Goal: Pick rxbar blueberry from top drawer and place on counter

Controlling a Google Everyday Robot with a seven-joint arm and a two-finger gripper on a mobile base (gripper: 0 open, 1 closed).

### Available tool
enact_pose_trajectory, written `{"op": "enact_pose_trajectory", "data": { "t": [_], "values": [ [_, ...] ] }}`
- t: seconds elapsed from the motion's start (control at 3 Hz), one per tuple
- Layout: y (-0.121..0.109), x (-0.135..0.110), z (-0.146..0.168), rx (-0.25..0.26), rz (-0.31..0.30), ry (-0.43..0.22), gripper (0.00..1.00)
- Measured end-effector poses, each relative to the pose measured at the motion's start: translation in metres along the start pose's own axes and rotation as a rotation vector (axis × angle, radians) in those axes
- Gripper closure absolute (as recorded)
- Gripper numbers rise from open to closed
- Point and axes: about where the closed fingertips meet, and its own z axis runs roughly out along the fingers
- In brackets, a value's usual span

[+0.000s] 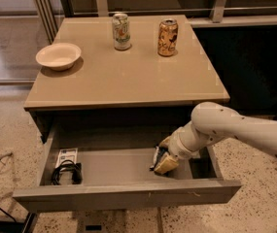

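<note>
There, in the top drawer, the hand touches the rxbar blueberry.

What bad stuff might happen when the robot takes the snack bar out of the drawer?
The gripper sits low in the top drawer at the rxbar blueberry, close to the counter edge; lifting carelessly might bump the arm against it. The flat bar might also slip and drop back.

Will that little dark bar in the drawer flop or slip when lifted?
The rxbar blueberry looks small and flat: probably light, fairly stiff. Its wrapper may be slippery. The gripper is beside it in the top drawer.
</note>
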Motion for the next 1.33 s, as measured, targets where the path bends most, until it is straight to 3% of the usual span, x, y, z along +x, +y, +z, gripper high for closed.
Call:
{"op": "enact_pose_trajectory", "data": {
  "t": [0.33, 0.67, 1.0, 1.33],
  "values": [
    [0.0, 0.0, 0.0, 0.0, 0.0, 0.0, 0.93],
    [0.0, -0.004, -0.008, 0.0, 0.0, 0.0, 1.0],
    [0.0, -0.005, -0.009, 0.0, 0.0, 0.0, 1.0],
    [0.002, -0.007, -0.028, 0.012, -0.002, 0.001, 1.0]
  ]
}}
